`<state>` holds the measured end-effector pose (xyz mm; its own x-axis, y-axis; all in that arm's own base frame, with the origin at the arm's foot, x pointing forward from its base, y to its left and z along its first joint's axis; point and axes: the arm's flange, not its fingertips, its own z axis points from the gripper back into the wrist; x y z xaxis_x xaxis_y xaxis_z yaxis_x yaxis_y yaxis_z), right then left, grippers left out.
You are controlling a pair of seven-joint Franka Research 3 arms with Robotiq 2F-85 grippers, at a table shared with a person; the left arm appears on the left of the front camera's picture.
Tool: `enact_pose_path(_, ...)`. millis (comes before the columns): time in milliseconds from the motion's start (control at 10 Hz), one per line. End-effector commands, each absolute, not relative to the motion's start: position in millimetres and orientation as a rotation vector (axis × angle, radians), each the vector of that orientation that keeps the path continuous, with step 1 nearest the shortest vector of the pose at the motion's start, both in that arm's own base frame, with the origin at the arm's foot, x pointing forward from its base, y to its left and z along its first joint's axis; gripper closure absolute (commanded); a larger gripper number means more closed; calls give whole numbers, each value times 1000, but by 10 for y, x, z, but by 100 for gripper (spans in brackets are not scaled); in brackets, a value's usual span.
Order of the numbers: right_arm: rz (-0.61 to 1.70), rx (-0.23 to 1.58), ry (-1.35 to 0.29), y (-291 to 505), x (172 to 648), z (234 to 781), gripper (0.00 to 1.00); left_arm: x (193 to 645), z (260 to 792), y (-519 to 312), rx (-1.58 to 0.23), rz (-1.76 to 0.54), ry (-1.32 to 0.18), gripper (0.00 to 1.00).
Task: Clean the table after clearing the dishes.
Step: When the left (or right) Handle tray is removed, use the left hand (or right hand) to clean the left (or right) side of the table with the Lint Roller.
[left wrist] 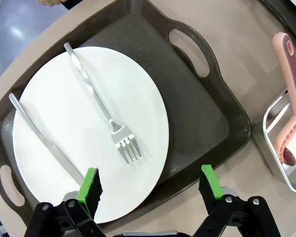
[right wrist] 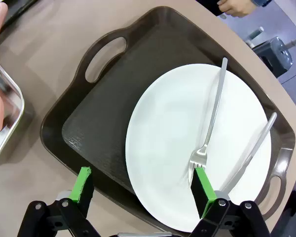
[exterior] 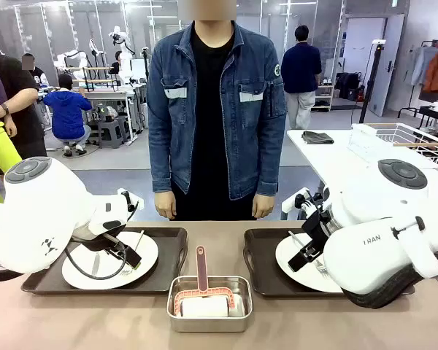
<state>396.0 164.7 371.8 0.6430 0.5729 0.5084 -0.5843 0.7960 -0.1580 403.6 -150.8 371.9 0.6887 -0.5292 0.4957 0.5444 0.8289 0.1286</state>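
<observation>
Two dark brown trays stand on the beige table (exterior: 73,321), each with a white plate, a fork and a knife. Over the left tray (left wrist: 202,113) my left gripper (left wrist: 149,177) hovers open, its green pads straddling the near rim of the plate (left wrist: 89,123), close to the fork (left wrist: 103,108) and knife (left wrist: 39,138). Above the right tray (right wrist: 103,108) my right gripper (right wrist: 142,177) is open too, one pad over the plate (right wrist: 167,133) by the fork (right wrist: 212,113) and knife (right wrist: 251,148). In the front view, the left gripper (exterior: 123,254) and right gripper (exterior: 306,251) hang low over their plates.
A small steel pan (exterior: 208,305) with a pink-handled white roller (exterior: 201,270) sits between the trays near the front edge. A person in a denim jacket (exterior: 215,109) stands at the far side, hands down. A white side table with a wire rack (exterior: 401,138) is back right.
</observation>
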Motion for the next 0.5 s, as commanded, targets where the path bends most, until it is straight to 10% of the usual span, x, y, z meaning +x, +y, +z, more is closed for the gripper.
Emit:
enact_pose_path(0,659,21,-572,1647,3960,3718,0,4036,3719,-1510,-30,-601,-545,0)
enact_pose_path(400,659,21,-572,1647,3960,3718,0,4036,3719,-1510,-30,-601,-545,0)
